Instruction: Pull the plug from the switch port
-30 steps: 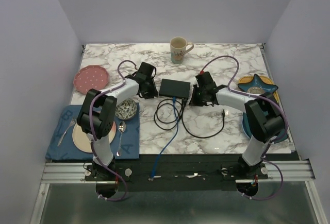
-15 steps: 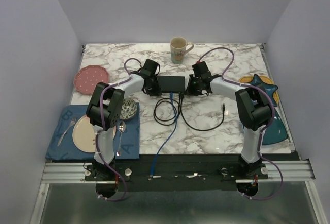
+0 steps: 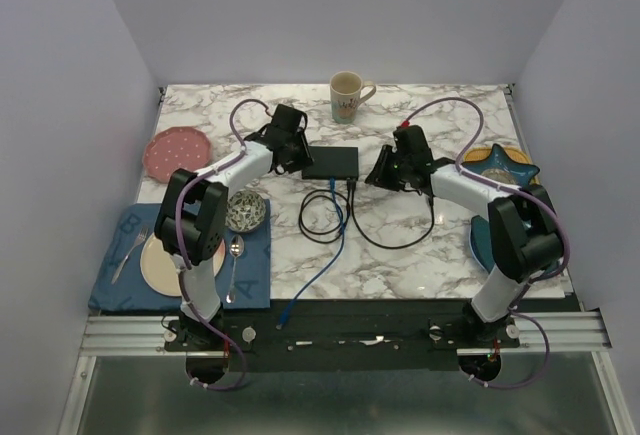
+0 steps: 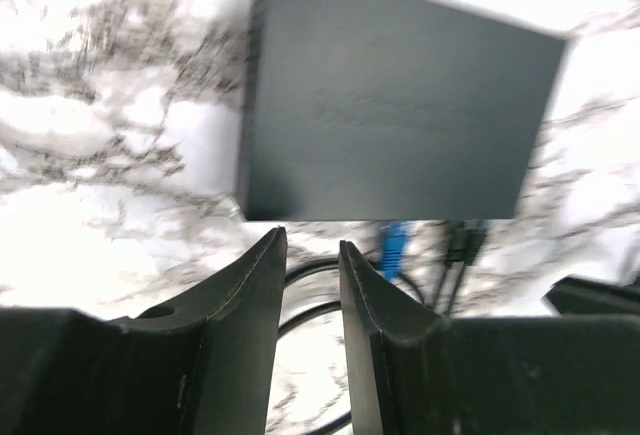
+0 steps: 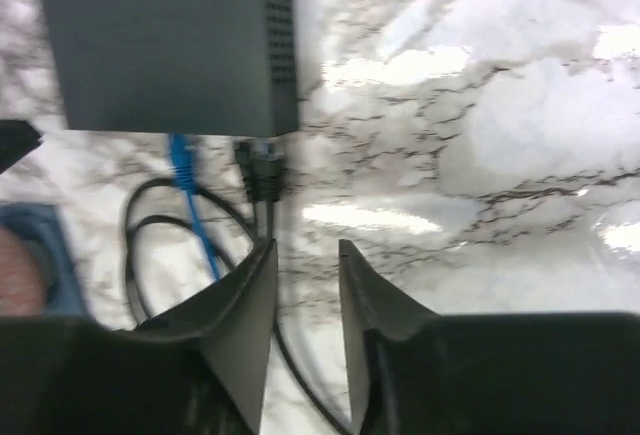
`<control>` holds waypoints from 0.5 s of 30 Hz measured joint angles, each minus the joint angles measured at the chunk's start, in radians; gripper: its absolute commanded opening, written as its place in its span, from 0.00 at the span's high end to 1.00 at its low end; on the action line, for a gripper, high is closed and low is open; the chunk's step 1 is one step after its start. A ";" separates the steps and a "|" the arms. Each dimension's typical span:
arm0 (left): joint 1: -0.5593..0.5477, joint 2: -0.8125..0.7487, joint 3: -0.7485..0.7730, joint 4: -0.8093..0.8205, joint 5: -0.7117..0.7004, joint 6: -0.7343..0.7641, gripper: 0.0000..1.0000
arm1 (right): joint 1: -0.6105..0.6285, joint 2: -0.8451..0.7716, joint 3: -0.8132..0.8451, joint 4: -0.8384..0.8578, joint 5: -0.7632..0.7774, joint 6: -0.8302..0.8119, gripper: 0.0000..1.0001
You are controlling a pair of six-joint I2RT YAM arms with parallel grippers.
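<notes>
Standing at the arms' end of the marble table (image 3: pixel 410 275), what sits closest is a blue placemat (image 3: pixel 255 290) on the left. It carries a cream plate (image 3: pixel 155 267), a fork (image 3: pixel 130 252), a spoon (image 3: pixel 235 258) and a small patterned bowl (image 3: pixel 246 212). A blue cable (image 3: pixel 322 267) runs from the near edge up the middle, and a black cable (image 3: pixel 395 247) lies in loops beside it. Over on the right, a teal plate (image 3: pixel 482 247) peeks out from behind the right arm.

Further in, both arms reach toward the black switch (image 3: pixel 332 163), which lies flat in the middle of the table. A blue plug (image 4: pixel 393 247) and a black plug (image 5: pixel 262 170) are seated side by side in its near face. The left gripper (image 4: pixel 312 255) hovers off the switch's left end, clear of it, its fingers (image 4: pixel 250 300) a narrow slot apart with nothing between them. The right gripper (image 5: pixel 305 255) hangs by the right end, a little nearer than the black plug. Its fingers (image 5: pixel 365 300) are likewise parted by a slim gap and hold nothing, and the black cable lies on the marble below them.

Level with the switch, a pink plate (image 3: pixel 176 152) sits at the left edge and a blue star-shaped dish (image 3: pixel 500 163) at the right. Farthest back, a mug (image 3: pixel 346 96) stands upright, its handle to the right.
</notes>
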 measured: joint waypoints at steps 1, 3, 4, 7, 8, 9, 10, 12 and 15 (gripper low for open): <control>0.000 -0.018 0.000 0.021 0.002 0.000 0.58 | 0.000 -0.026 -0.014 0.014 -0.011 0.004 0.57; 0.000 -0.038 0.002 0.074 0.016 -0.005 0.59 | 0.000 -0.061 -0.031 0.057 -0.036 0.012 0.50; 0.001 -0.040 0.002 0.110 0.035 -0.014 0.59 | 0.000 -0.070 -0.037 0.079 -0.052 0.018 0.47; 0.006 -0.028 0.003 0.200 0.106 -0.038 0.60 | 0.000 -0.075 -0.063 0.148 -0.099 0.037 0.31; 0.007 -0.021 0.003 0.227 0.129 -0.047 0.59 | -0.002 -0.074 -0.080 0.171 -0.116 0.045 0.24; 0.007 -0.006 0.003 0.263 0.161 -0.060 0.58 | -0.005 -0.074 -0.099 0.196 -0.134 0.053 0.21; 0.008 0.006 0.003 0.292 0.183 -0.070 0.54 | -0.006 -0.074 -0.119 0.218 -0.150 0.061 0.19; 0.008 0.042 -0.004 0.364 0.244 -0.100 0.49 | -0.012 -0.072 -0.158 0.255 -0.183 0.076 0.15; 0.008 0.079 -0.027 0.433 0.309 -0.134 0.47 | -0.030 -0.064 -0.196 0.310 -0.222 0.100 0.14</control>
